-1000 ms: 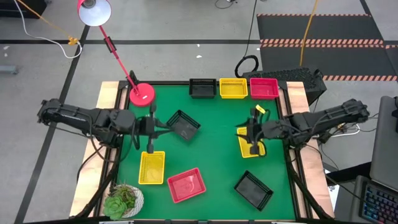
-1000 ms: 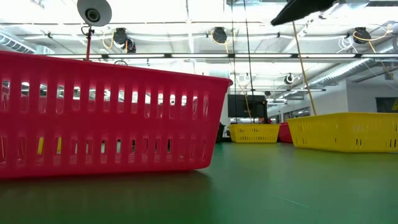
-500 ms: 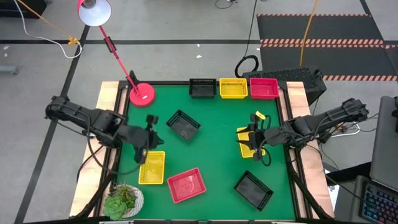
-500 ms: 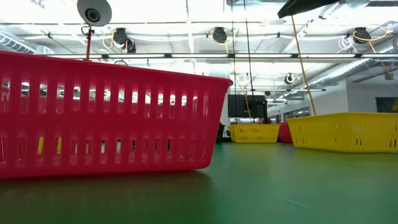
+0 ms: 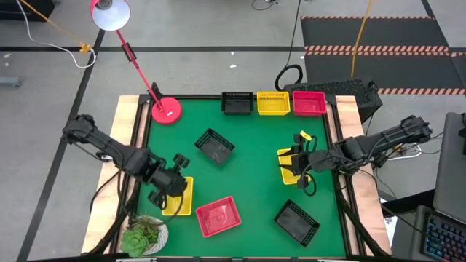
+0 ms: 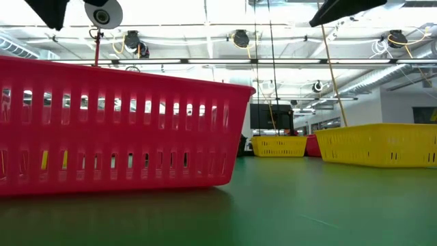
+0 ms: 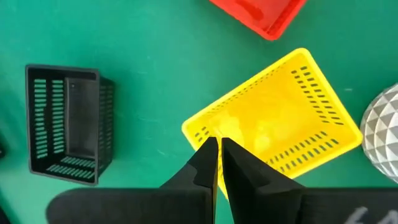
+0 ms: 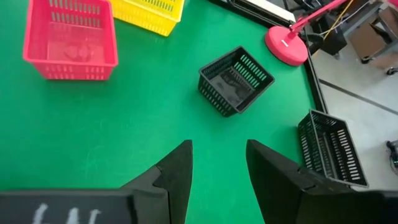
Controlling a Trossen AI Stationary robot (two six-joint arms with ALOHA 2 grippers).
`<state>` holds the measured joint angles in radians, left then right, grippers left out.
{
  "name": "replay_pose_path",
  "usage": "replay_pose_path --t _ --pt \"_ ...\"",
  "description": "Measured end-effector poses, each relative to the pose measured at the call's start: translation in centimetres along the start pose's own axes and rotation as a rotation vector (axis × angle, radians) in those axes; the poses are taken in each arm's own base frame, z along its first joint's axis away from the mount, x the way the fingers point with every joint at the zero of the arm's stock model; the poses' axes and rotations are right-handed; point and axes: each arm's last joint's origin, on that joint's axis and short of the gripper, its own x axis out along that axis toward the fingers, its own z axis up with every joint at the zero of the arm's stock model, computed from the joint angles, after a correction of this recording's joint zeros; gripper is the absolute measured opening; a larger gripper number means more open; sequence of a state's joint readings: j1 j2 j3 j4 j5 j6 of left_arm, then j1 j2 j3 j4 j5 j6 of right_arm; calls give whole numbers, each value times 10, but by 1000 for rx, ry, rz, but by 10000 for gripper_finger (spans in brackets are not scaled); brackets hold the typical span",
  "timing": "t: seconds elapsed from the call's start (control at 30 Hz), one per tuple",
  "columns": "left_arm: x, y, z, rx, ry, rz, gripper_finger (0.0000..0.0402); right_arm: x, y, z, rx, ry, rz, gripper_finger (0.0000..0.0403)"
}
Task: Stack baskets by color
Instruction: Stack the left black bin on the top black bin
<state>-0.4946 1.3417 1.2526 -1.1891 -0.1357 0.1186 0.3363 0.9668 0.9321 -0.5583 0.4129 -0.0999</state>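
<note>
Green-topped table carrying loose slotted plastic baskets, none stacked yet; three already lined along the far edge, black, yellow, red-pink. Nearest the left arm: yellow rectangular mesh basket, front-left, just beside the red-pink basket. Left gripper over its rim, fingers nearly shut, holding nothing. Best opened first, then lowered astride one wall. Right gripper spread open, empty, above another yellow basket at right.

You see baskets of slotted plastic with a slight sheen: the yellow basket, red basket, black basket. The green table mat looks smooth and matt, edged with pale wood.
</note>
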Motion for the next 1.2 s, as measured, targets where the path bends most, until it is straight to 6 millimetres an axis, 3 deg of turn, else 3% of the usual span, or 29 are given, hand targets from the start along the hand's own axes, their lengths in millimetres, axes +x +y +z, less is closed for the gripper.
replay_pose_path --t 0.13,0.3,0.5,0.67,0.87,1.07,1.2 --pt "7 0 4 -24 29 87 28 0 0 1 5 -6 -1 143" --pt "19 20 6 -57 93 256 65 0 0 1 6 -8 -1 143" --pt "39 57 10 -4 139 285 144 0 0 1 6 -8 -1 143" --pt "60 91 8 3 179 290 178 0 0 0 2 0 0 143" --pt "95 120 3 -16 235 186 178 0 0 -3 -6 28 3 143" --pt "128 128 1 -25 306 111 155 0 0 -4 -9 41 4 143" --pt "139 130 1 -22 317 85 143 0 0 -4 -10 43 4 143"
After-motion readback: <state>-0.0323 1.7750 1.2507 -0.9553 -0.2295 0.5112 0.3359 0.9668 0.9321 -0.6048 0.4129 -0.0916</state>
